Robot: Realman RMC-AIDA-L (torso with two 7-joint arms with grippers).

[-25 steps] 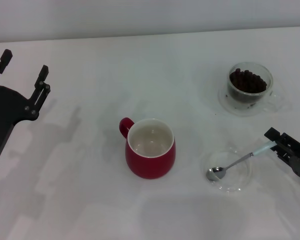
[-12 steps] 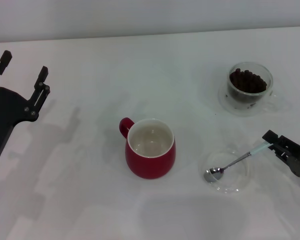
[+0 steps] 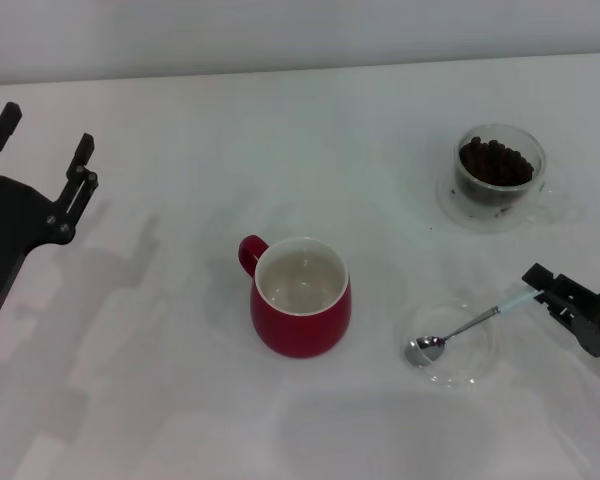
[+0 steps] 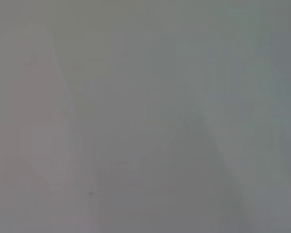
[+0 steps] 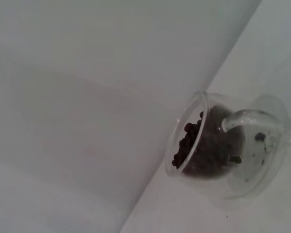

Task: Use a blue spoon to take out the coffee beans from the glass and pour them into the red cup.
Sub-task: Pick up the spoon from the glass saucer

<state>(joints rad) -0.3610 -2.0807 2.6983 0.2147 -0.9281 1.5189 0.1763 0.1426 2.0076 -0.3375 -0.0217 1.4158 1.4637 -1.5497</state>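
Note:
The blue spoon [image 3: 472, 324] lies slanted with its silver bowl over a flat clear dish [image 3: 472, 368] at the near right. My right gripper [image 3: 543, 290] is closing on the end of its pale blue handle. The glass [image 3: 499, 165] full of dark coffee beans [image 3: 495, 160] stands on its clear base at the far right, behind that gripper. In the right wrist view the glass [image 5: 218, 145] and coffee beans [image 5: 194, 145] show close up. The red cup [image 3: 302, 300] stands upright mid-table, its white inside bare and its handle pointing left. My left gripper [image 3: 45, 135] hangs open at the far left.
White tabletop stretches all around, with a pale wall along its far edge. The left wrist view shows only blank grey surface. A wide bare stretch of table separates the red cup from the left arm.
My right gripper has crept slightly left and toward me with the spoon's handle. The spoon's bowl has slid a little left in the dish. The left arm is still.

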